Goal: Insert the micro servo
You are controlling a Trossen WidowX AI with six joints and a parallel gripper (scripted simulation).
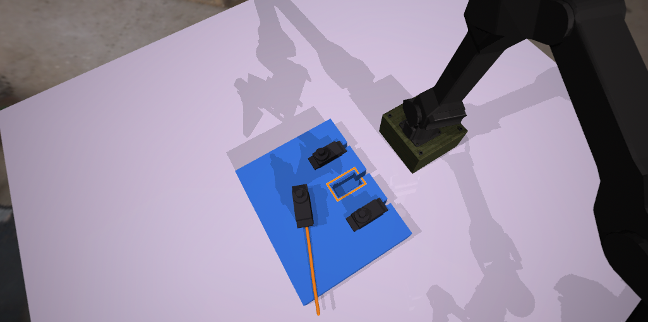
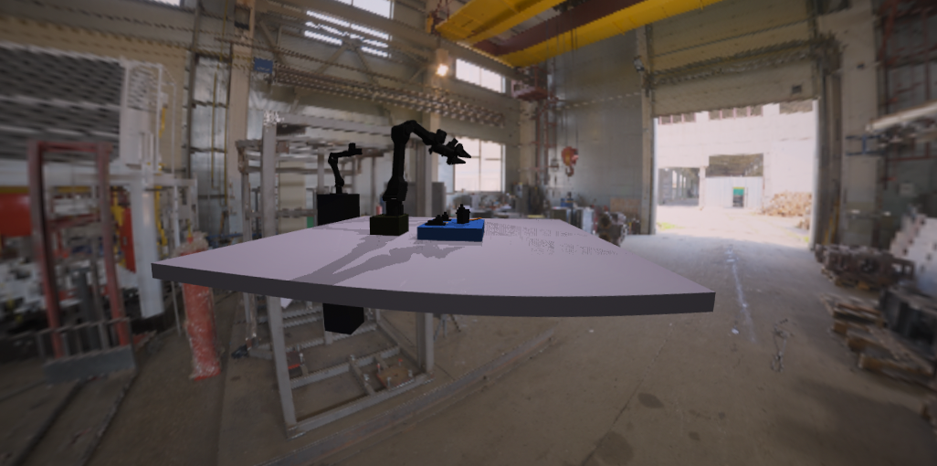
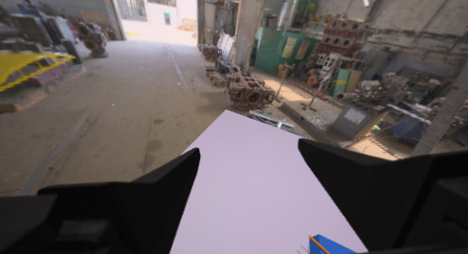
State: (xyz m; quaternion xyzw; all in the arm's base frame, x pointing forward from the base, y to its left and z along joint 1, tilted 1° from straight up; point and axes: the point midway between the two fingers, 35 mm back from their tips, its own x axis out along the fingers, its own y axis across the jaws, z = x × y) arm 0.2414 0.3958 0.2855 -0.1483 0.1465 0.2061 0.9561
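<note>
The loose black micro servo (image 1: 302, 208) (image 2: 463, 215) stands upright on the blue deck (image 1: 271, 184) (image 2: 452, 233), output shaft up. Its orange cable (image 1: 311, 265) runs straight out over the deck's edge. The pocket, outlined in orange (image 1: 332, 192), is empty, with a notch at its side toward the deck's edge. My gripper (image 2: 467, 158) (image 3: 248, 147) is open with nothing between its fingers, high above the deck. It is outside the top view. In the wrist view only a corner of the deck (image 3: 331, 247) shows at the bottom.
Two seated black servos (image 1: 327, 155) (image 1: 367, 214) flank the pocket on the deck. The arm's dark green base block (image 1: 424, 158) (image 2: 388, 225) stands beside the deck on the pale table (image 1: 136, 161) (image 2: 426, 279) (image 3: 247, 196). The arm reaches up from that block.
</note>
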